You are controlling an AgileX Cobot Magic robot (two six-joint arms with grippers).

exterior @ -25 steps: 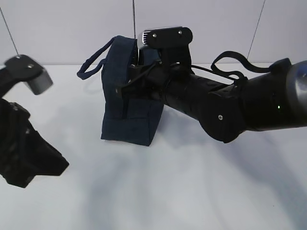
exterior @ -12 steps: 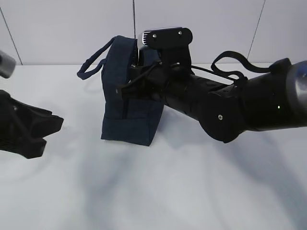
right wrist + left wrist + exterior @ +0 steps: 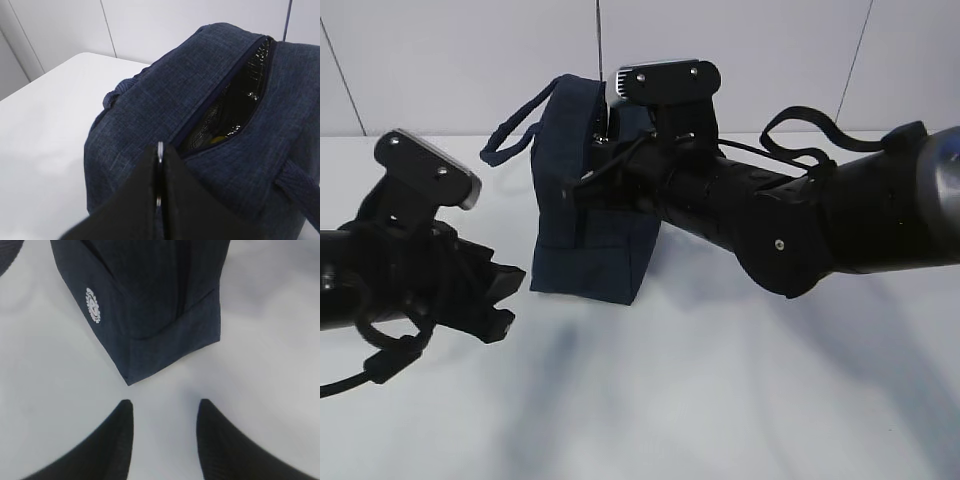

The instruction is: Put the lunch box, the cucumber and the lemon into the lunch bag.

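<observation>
The lunch bag (image 3: 588,190) stands upright on the white tabletop (image 3: 720,400), its zipper partly open along the top. Through that slot the right wrist view shows dark shiny lining and a small yellow patch (image 3: 218,140) that may be the lemon, though too little shows to be sure. The lunch box and cucumber cannot be seen anywhere; whether they sit inside the bag I cannot tell.

The right end effector (image 3: 159,172) is pressed together on a thin silver ring at the near end of the bag's zipper, apparently the pull. The left end effector (image 3: 165,417) hovers just off the bag's lower corner, beside the white round logo (image 3: 93,306), its fingers spread and touching nothing.

The main risk is that the bag is light and unsupported. If the right arm drags the pull along the zipper while the left end effector has no hold, the whole bag could slide or tip over instead of the zipper running. The ring is thin, so it could slip from the pinch. The left end effector could also nudge the bag's corner and shove the bag askew.
</observation>
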